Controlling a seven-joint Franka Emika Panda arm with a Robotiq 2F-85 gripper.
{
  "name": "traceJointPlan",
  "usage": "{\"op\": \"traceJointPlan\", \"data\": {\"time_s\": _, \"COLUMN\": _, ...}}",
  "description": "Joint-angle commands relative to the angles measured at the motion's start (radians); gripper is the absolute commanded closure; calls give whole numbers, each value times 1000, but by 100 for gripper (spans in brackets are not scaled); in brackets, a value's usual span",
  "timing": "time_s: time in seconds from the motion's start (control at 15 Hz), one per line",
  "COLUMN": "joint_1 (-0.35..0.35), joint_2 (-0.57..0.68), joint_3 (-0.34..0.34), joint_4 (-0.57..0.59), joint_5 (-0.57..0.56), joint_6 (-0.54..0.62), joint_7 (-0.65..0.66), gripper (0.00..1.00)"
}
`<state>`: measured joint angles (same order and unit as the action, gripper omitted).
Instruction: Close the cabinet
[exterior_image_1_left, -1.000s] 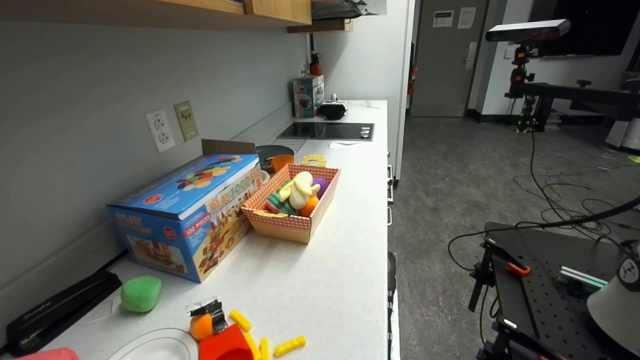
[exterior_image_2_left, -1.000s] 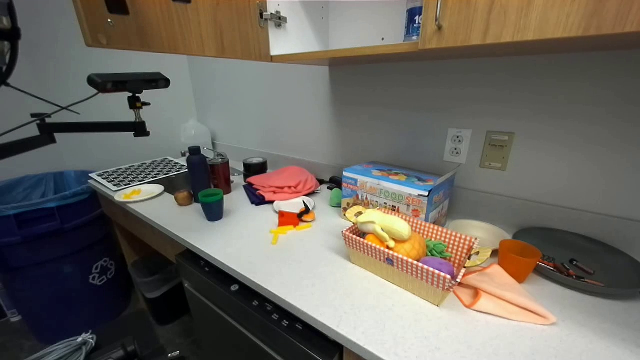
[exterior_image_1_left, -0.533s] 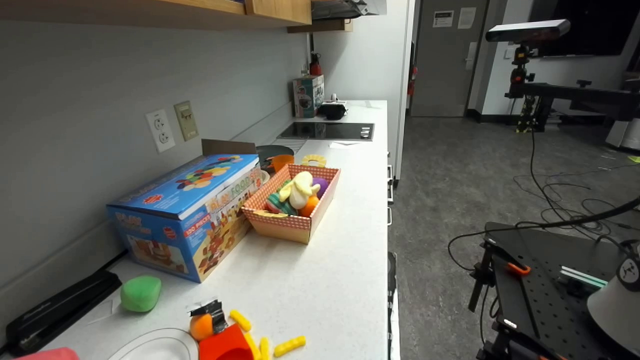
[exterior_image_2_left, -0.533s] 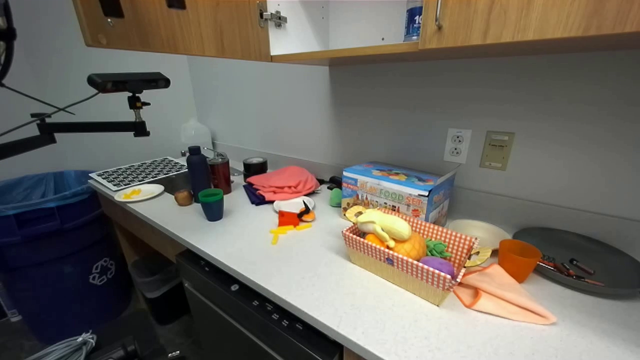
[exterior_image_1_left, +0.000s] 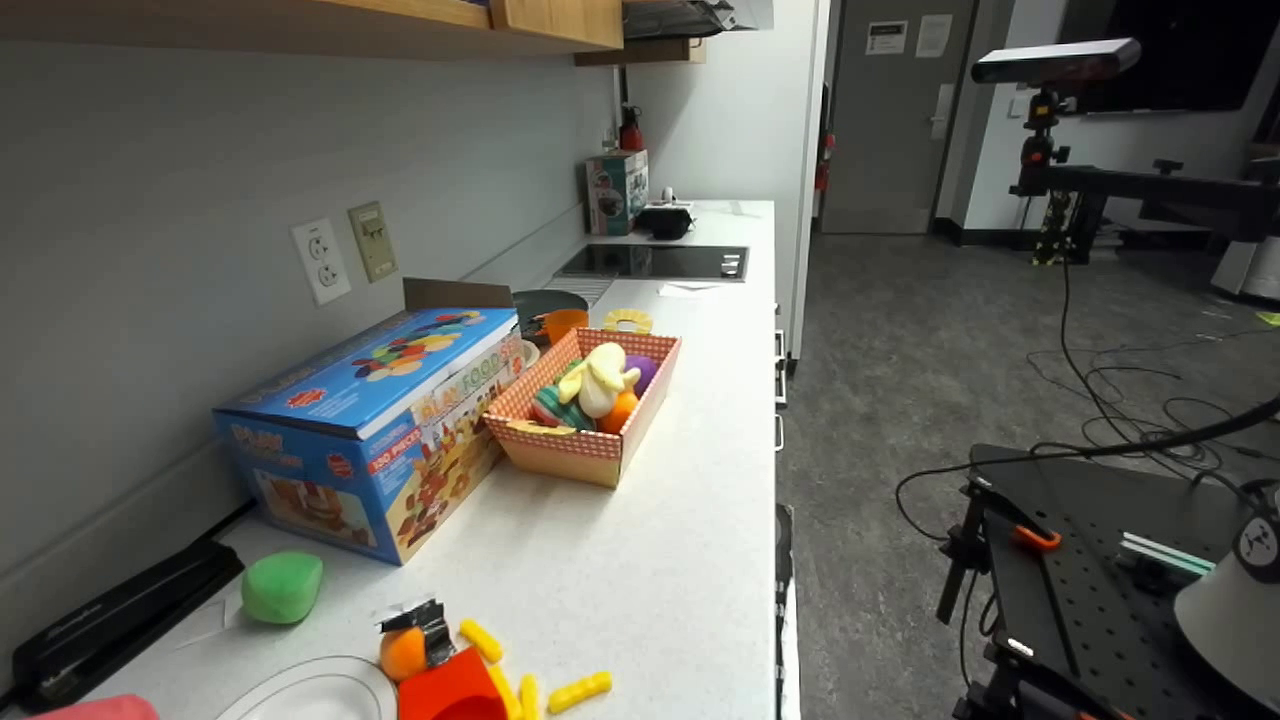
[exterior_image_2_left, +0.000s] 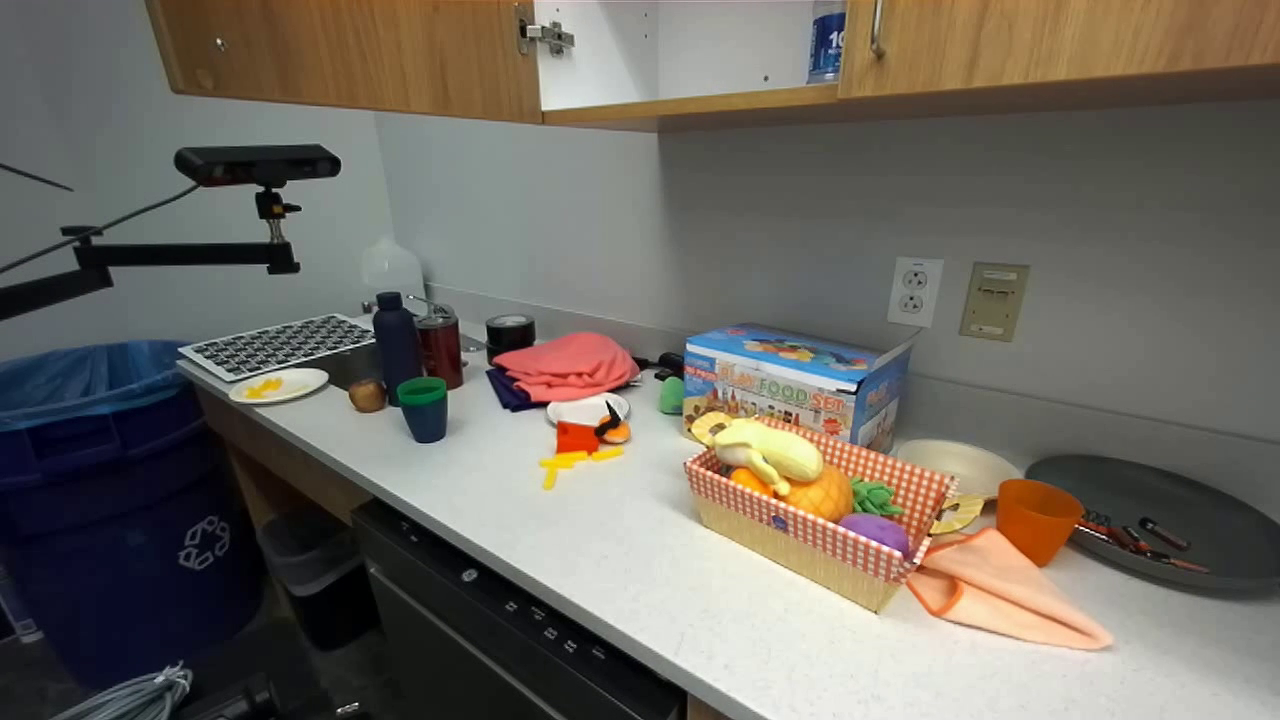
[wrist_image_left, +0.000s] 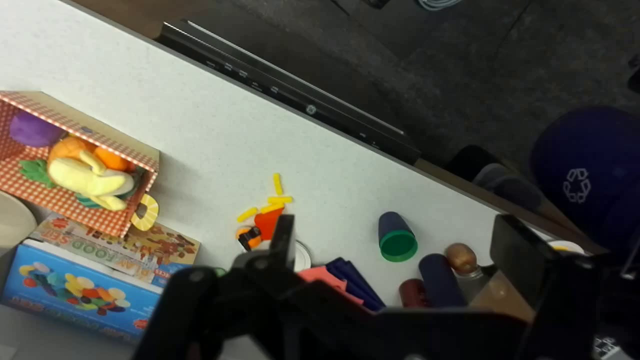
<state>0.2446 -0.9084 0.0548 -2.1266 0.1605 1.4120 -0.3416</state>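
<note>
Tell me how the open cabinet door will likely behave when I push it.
The cabinet door looks like a flat, wood-grained panel, so it should be stiff. Its metal hinge suggests it will swing, not slide. Pushing near the edge away from that hinge would probably take less force.

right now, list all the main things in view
Flat wooden cabinet door: one, brown, open above white counter
Checked rectangular basket: one, red, white and tan, on counter
Peeled toy banana: one, pale yellow, in basket
Cardboard play-food box: one, blue, beside basket
Round tray: one, dark grey, on counter
Tapered cup: one, orange, beside tray
Folded cloth: one, peach, on counter
Toy fry sticks: at least four, yellow, by red holder
Cylindrical bottle: one, navy, beside red tumbler
Crumpled cloth: one, coral, heaped with navy cloth
Round recycling bin: one, dark blue, on floor
Robot jaws: two, black, open, wrist view
</note>
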Motion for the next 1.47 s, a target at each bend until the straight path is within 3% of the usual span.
{"op": "traceJointPlan", "data": {"time_s": 0.0, "joint_1": 13, "joint_2": -78, "joint_3": -11, "joint_4": -12, "joint_5": 69, "joint_6": 37, "joint_7": 11, "gripper": 0}}
{"op": "traceJointPlan", "data": {"time_s": 0.67, "joint_1": 33, "joint_2": -144, "joint_3": -15, "joint_4": -62, "joint_5": 174, "joint_6": 260, "joint_7": -39, "gripper": 0}}
{"op": "traceJointPlan", "data": {"time_s": 1.2, "joint_1": 132, "joint_2": -155, "joint_3": -56, "joint_4": -93, "joint_5": 268, "joint_6": 307, "joint_7": -137, "gripper": 0}}
{"op": "traceJointPlan", "data": {"time_s": 1.4, "joint_1": 155, "joint_2": -120, "joint_3": -1, "joint_4": -89, "joint_5": 332, "joint_6": 405, "joint_7": -145, "gripper": 0}}
